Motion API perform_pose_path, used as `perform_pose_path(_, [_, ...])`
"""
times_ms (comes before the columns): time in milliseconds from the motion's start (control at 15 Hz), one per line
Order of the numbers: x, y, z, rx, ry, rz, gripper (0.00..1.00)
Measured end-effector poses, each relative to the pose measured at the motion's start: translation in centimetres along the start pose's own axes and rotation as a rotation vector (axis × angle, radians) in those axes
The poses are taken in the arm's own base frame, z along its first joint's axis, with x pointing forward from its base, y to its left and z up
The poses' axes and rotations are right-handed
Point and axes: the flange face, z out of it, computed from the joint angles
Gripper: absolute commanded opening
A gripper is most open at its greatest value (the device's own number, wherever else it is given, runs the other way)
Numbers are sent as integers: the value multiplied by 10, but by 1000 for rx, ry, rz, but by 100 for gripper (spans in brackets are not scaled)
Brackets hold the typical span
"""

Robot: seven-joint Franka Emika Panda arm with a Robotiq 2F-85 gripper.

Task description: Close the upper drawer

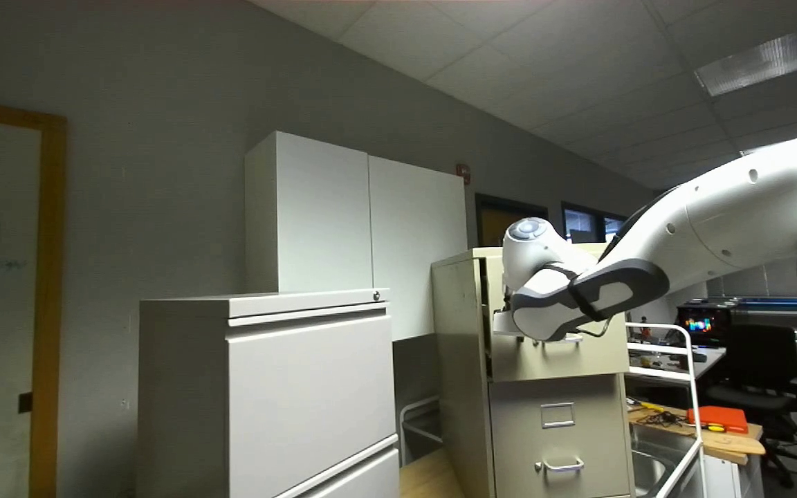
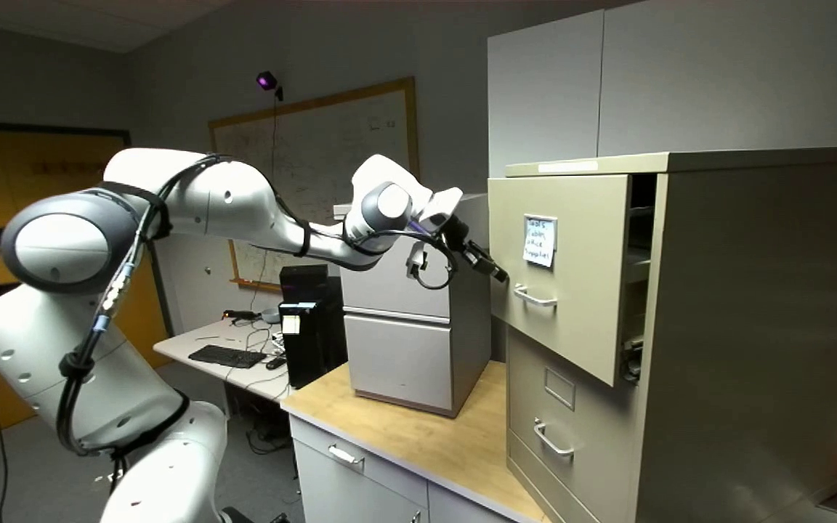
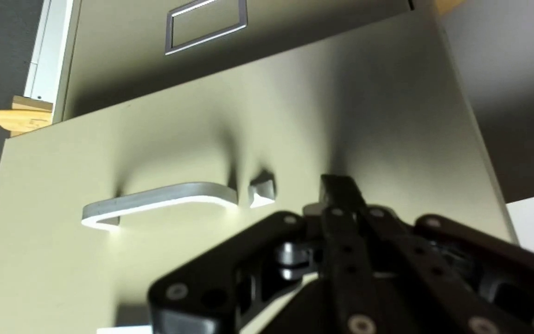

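You see the upper drawer [image 2: 585, 247] sticking out at the top of the tan cabinet [image 2: 753, 327]. Your gripper [image 3: 340, 188] is in front of the tan cabinet, by the drawer, its jaws pinched together, holding nothing. A grey cabinet [image 2: 398, 357] stands near the tan cabinet.

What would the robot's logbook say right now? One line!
flat-fronted beige metal upper drawer: partly open | black pincer: shut, near drawer front, contact unclear | curved silver handle: ungripped | closing: unfinished
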Motion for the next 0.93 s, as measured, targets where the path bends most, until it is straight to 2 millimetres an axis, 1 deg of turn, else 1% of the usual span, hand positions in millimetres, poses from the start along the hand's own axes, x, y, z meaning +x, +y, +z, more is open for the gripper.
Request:
perform_pose_path(267, [14,-3,6,-5,-59,-21,0])
perform_pose_path(467, [28,-6,15,5,-101,-33,0])
perform_pose_path(733, [46,-10,31,22,-141,-37,0])
perform_pose_path(933, [55,-15,47,51,-188,-53,0])
